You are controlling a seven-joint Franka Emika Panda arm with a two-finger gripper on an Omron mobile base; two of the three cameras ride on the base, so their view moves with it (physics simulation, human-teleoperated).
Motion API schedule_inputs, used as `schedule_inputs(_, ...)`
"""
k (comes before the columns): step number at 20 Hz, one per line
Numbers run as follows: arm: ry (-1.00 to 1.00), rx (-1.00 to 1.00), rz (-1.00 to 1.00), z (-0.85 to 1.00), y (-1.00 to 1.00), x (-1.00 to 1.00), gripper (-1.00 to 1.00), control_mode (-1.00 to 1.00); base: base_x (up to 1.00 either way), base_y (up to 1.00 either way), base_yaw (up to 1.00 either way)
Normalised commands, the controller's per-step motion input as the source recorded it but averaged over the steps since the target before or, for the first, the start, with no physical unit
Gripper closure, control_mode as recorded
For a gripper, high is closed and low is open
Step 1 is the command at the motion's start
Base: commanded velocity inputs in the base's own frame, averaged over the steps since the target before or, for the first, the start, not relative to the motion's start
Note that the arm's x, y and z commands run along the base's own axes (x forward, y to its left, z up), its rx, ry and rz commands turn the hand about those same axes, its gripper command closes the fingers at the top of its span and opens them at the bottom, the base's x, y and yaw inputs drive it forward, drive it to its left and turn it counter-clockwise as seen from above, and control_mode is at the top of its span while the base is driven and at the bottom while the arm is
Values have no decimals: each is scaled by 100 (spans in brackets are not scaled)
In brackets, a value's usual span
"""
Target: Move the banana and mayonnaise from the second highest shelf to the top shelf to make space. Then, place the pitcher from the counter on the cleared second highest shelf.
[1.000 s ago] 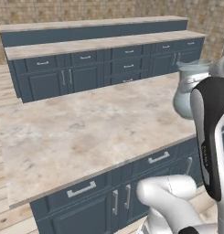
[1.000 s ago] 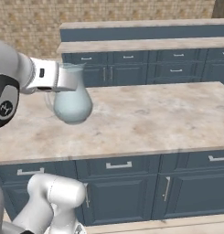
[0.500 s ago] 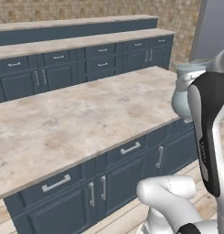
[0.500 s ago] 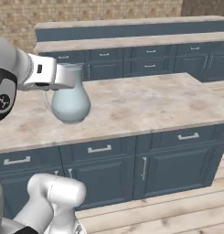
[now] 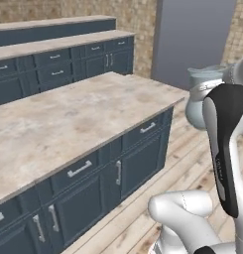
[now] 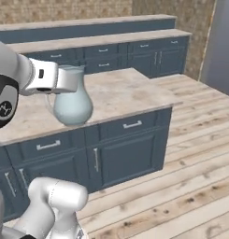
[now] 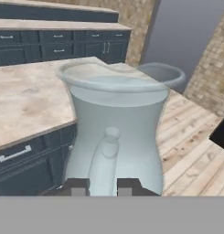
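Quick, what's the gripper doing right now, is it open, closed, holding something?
Gripper: closed on the handle of the pitcher, holding it upright off the counter.

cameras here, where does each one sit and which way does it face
Left base view: behind the arm's left, facing the counter; arm at right, pitcher behind it.
Right base view: behind its right, facing the same counter; arm at left, gripper holding the pitcher.
Hand view: on the hand, facing the pitcher handle; jaws shut on it.
All share pitcher and counter.
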Motion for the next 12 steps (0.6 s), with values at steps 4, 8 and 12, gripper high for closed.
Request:
schedule_inputs(4,0,0,0,0,0,0,100,100,-1,-92,-41)
schedule_inputs(8,0,0,0,0,0,0,100,100,1,-68,-39)
schedule_inputs(12,0,0,0,0,0,0,100,100,25,-41,-32)
